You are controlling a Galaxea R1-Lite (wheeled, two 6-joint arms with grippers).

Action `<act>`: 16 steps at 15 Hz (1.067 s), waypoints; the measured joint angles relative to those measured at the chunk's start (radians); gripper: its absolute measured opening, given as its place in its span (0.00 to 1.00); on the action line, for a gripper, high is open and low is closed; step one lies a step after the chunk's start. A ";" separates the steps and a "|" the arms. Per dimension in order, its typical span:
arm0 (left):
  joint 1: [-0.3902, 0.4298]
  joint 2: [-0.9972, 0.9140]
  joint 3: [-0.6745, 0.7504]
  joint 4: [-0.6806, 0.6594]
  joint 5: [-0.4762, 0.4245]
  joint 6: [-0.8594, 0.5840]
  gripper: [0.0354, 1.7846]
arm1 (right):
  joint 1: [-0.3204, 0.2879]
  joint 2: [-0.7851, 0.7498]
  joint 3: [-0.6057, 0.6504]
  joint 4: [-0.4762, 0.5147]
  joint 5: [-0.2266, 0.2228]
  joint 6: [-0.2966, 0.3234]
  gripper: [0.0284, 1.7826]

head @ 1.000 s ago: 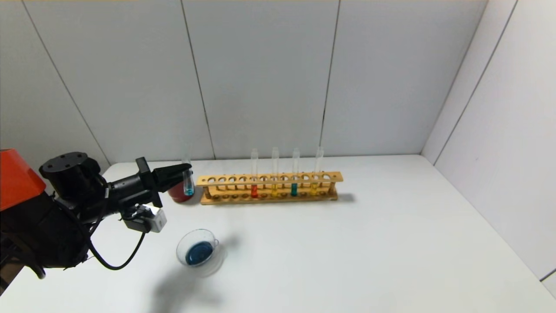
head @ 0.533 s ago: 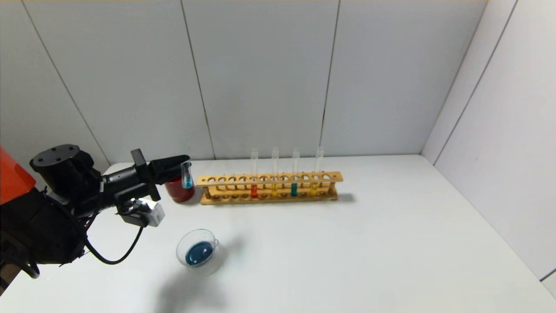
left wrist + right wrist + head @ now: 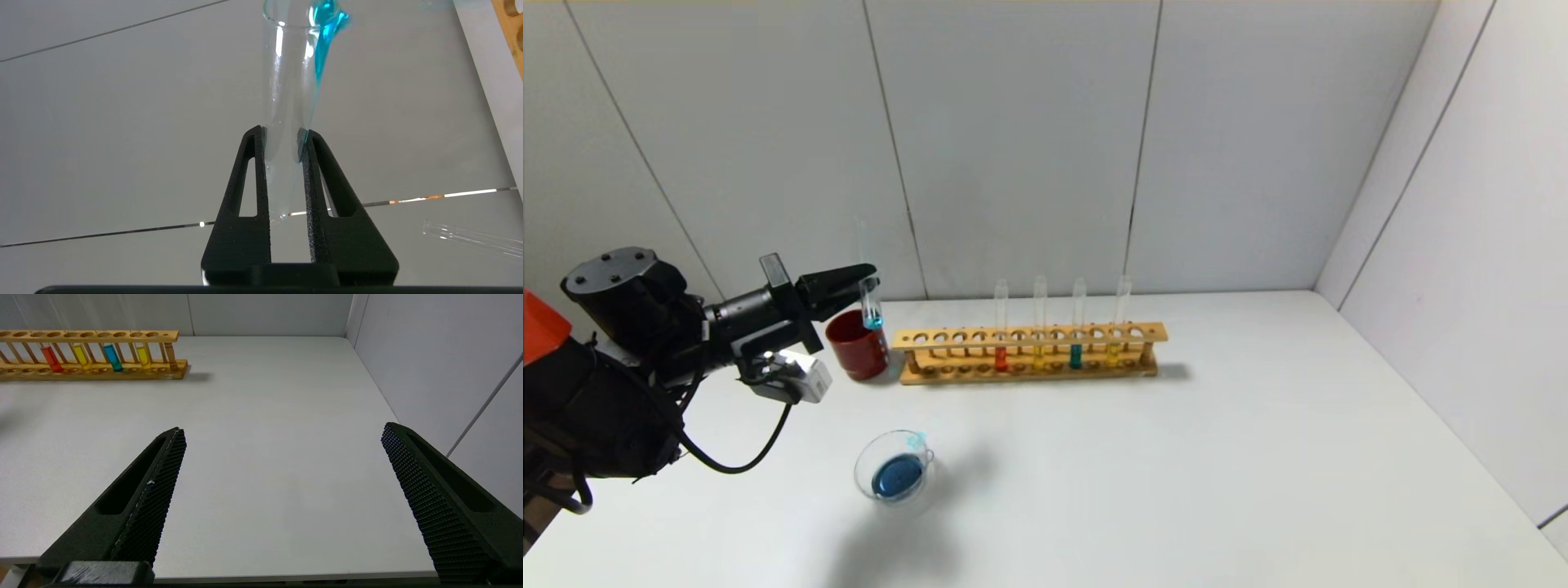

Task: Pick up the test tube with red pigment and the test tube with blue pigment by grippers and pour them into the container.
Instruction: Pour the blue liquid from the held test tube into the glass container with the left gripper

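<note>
My left gripper (image 3: 864,282) is shut on the test tube with blue pigment (image 3: 872,306), tipped to pour in the air above the container, with cyan liquid at its tip. The left wrist view shows both fingers (image 3: 312,171) clamped on the glass (image 3: 288,102). The container (image 3: 864,457), a clear dish holding blue liquid, sits on the table below it. The test tube with red pigment (image 3: 1001,358) stands in the wooden rack (image 3: 1158,332), also in the right wrist view (image 3: 52,359). My right gripper (image 3: 282,430) is open and empty above the table's near right edge.
The rack also holds two yellow tubes (image 3: 1039,355) and a teal-blue tube (image 3: 1076,355). The white table (image 3: 1176,474) is walled at the back and on the right. The right side of the table is bare.
My left gripper has lifted the blue tube higher and drawn a little to the left. The red cup, partly hidden behind it before, now shows more.
</note>
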 joint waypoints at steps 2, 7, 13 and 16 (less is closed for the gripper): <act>0.000 -0.001 0.005 0.000 -0.001 0.000 0.15 | 0.000 0.000 0.000 0.000 0.000 0.000 0.98; 0.001 -0.002 0.028 0.000 -0.015 0.001 0.15 | 0.000 0.000 0.000 0.000 0.000 0.000 0.98; 0.019 -0.001 0.072 0.000 -0.072 0.020 0.15 | -0.001 0.000 0.000 0.000 0.000 0.000 0.98; 0.043 -0.001 0.091 0.000 -0.087 0.042 0.15 | -0.001 0.000 0.000 0.000 0.000 0.000 0.98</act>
